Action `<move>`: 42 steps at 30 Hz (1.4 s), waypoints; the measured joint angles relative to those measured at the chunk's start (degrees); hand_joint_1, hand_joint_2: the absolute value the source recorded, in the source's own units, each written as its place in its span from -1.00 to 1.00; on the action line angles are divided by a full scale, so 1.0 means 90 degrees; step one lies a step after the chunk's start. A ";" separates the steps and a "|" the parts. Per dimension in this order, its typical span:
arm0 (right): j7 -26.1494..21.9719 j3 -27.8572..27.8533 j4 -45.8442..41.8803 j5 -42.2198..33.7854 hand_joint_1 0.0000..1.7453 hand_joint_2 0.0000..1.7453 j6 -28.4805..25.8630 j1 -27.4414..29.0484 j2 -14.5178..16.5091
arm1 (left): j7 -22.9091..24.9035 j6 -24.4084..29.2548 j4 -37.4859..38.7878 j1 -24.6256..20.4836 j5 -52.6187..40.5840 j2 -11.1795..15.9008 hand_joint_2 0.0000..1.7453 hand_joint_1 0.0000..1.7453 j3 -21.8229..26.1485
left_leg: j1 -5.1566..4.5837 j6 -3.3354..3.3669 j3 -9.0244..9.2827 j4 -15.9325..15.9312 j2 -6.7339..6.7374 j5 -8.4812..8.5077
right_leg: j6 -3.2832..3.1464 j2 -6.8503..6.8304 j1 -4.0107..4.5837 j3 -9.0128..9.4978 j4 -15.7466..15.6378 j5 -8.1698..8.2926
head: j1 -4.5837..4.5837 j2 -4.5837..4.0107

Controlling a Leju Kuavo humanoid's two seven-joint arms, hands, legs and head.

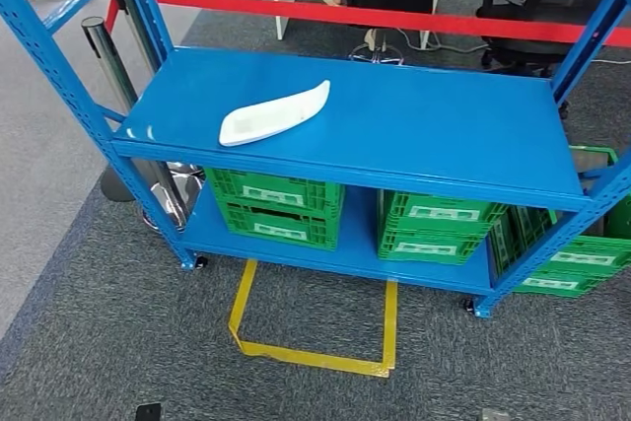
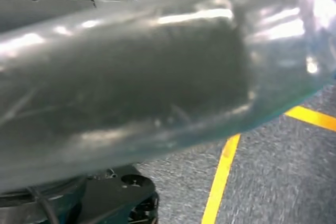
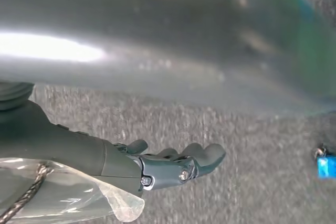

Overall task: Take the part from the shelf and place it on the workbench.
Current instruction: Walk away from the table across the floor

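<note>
White part [image 1: 274, 113] lies flat on upper blue shelf [image 1: 447, 115], left of centre, near front edge, untouched. Right robot hand [image 3: 174, 163] hangs over carpet, fingers extended, apart, holding nothing. Left robot hand: state cannot be told, wrist view blurred. Step: reach for part. Approach from front edge, grip across narrow width, lift level, clear shelf uprights.

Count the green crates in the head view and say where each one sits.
At least 5 that I can tell apart: two green crates on the bottom shelf at left, two at its middle, at least one on the floor past the rack's right end. The rack may hide others.
</note>
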 joint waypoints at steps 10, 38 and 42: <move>0.0002 -0.0026 0.0002 0.0029 -1.00 -1.00 -0.0001 0.0049 0.0001 | 0.0000 0.0018 -0.0001 0.0011 -0.0087 -0.0044 -1.00 -1.00 0.0073 | 0.0069 0.0096 0.1299 -0.0579 -0.0160 -0.0582 | 0.0152 -0.0005 -0.0015 -0.1765 0.1061 -0.0296 | 0.0049 0.0002; 0.0005 -0.0286 -0.0003 0.0098 -1.00 0.50 -0.0052 0.0000 0.0018 | 0.0001 -0.0117 -0.0049 -0.0026 -0.0552 -0.0112 1.00 -1.00 0.0509 | 0.0115 -0.0074 0.0367 -0.0216 -0.0100 -0.0068 | -0.0081 0.0214 0.0009 -0.0469 -0.0119 0.0423 | 0.0006 0.0002; 0.0196 -0.0190 -0.0018 0.0093 -1.00 1.00 -0.0253 0.0017 0.0007 | 0.0182 -0.0071 -0.0058 -0.0003 -0.0837 -0.0098 1.00 -1.00 0.0547 | 0.0111 -0.0034 0.0404 -0.0237 -0.0101 -0.0102 | -0.0046 0.0208 0.0007 -0.0416 -0.0190 0.0411 | 0.0006 0.0002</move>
